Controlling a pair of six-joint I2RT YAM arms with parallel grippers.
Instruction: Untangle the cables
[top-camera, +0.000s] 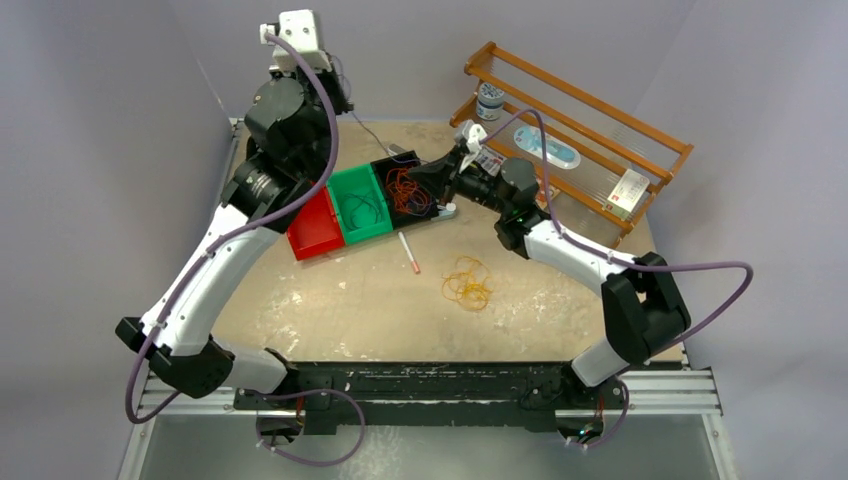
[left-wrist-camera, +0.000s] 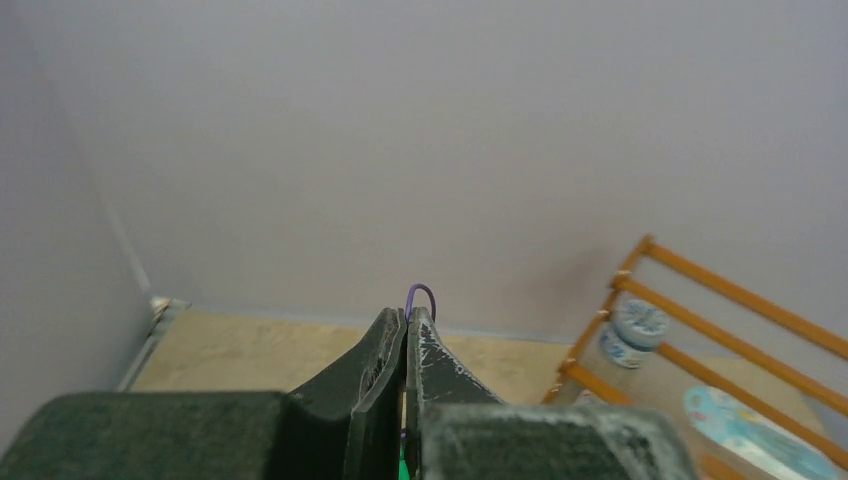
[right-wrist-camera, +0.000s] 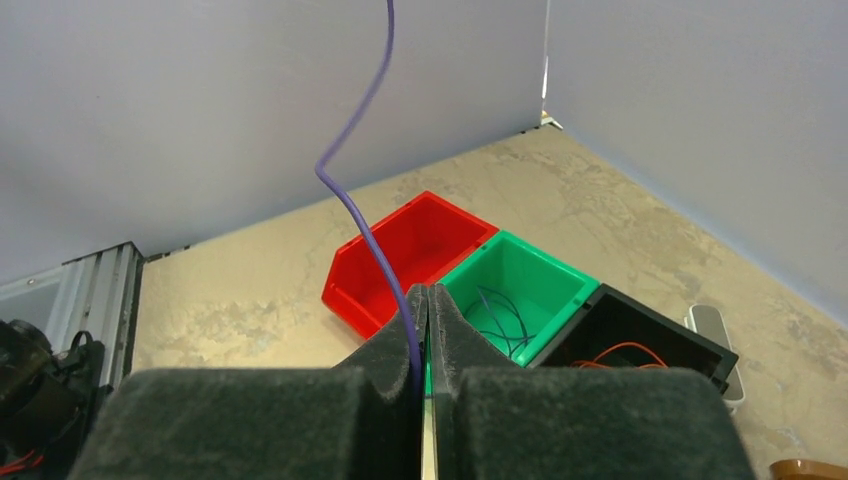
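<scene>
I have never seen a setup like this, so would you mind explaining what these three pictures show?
These are two robot arms bolted to the near edge of a table. The wide picture comes from a fixed camera above and behind them. The other two come from a small camera on each wrist, looking along that arm's own fingers.

On the table are a red bin, a green bin with a dark wire in it, and a black bin with red-orange wires. A yellow-orange coil lies loose nearby. A wooden rack stands at the back right.

The right gripper is shut on a thin purple wire that rises out of view. The left gripper, raised towards the wall, is also shut, with a small purple loop showing at its tips, apparently the same wire.
</scene>
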